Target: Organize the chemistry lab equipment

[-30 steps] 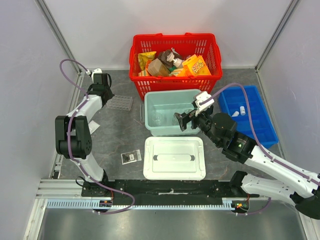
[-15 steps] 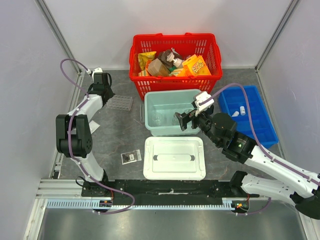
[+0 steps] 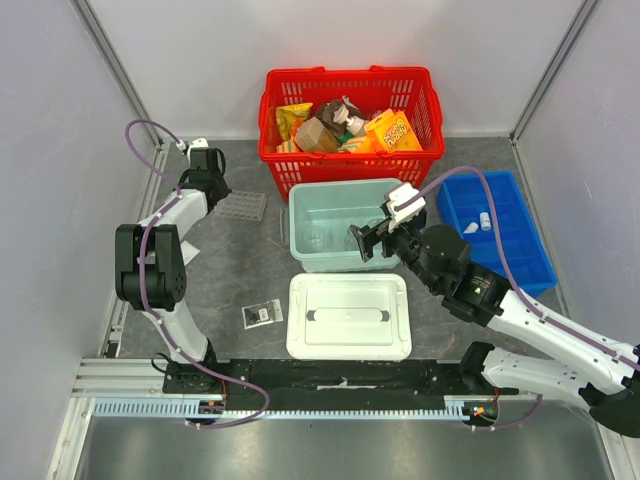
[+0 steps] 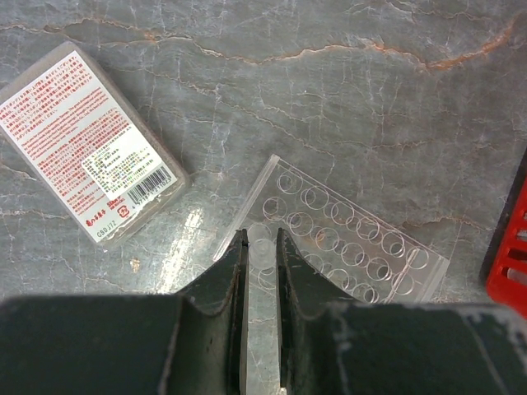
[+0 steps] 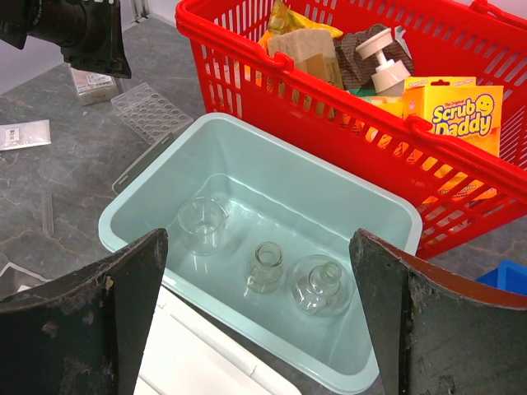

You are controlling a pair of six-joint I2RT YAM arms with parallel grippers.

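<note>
The clear multi-well plate [image 3: 243, 206] lies flat on the table at the back left. My left gripper [image 3: 218, 196] is at its left corner. In the left wrist view its jaws [image 4: 259, 243] are nearly together, with a small clear tube between the tips. My right gripper [image 3: 366, 242] hangs wide open and empty over the right part of the teal bin [image 3: 300, 215]. In the right wrist view [image 5: 257, 240] a glass beaker [image 5: 201, 224] and two small glass flasks [image 5: 265, 265] [image 5: 319, 284] stand in the bin. Two white vials [image 3: 477, 222] lie in the blue tray [image 3: 520, 250]. Clear packets [image 3: 262, 314] lie front left.
The red basket [image 3: 350, 115] of snack packs and sponges stands behind the bin. The bin's white lid [image 3: 349, 316] lies in front of it. A flat clear box with a red-printed label [image 4: 86, 140] lies left of the well plate. White walls enclose the table.
The left wrist has shifted slightly at the well plate. The right arm has barely moved and stays open over the bin.
</note>
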